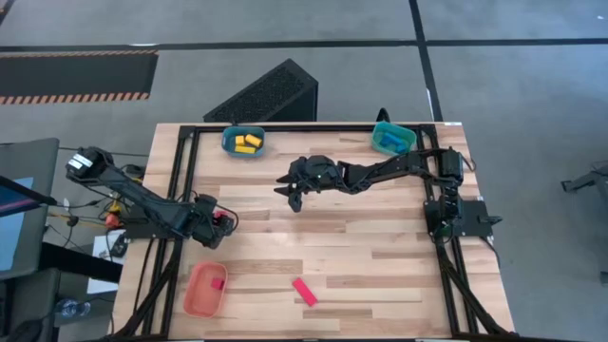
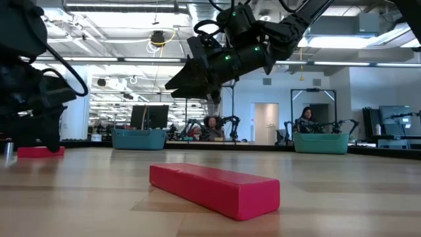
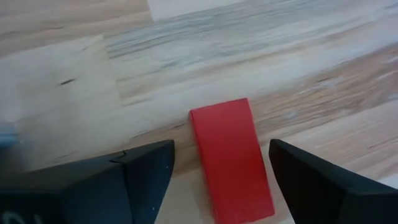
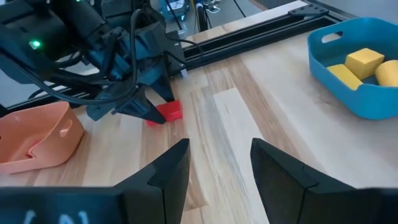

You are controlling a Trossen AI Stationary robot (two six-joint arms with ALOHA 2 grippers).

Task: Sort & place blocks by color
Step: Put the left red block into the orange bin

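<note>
A small red block lies flat on the wood at the table's left side. My left gripper is low over it and open, one finger on each side of the block with a gap at both; from above, this gripper shows next to the block. My right gripper hangs open above the table's middle with nothing between its fingers. A red bar lies flat near the front edge. Another red block sits in the orange tray. Yellow blocks lie in the blue tray, blue blocks in the teal tray.
The black frame rails run along the table's left, far and right sides. The orange tray stands at the front left, the two other trays at the far edge. Bare wood lies between the red bar and my right gripper.
</note>
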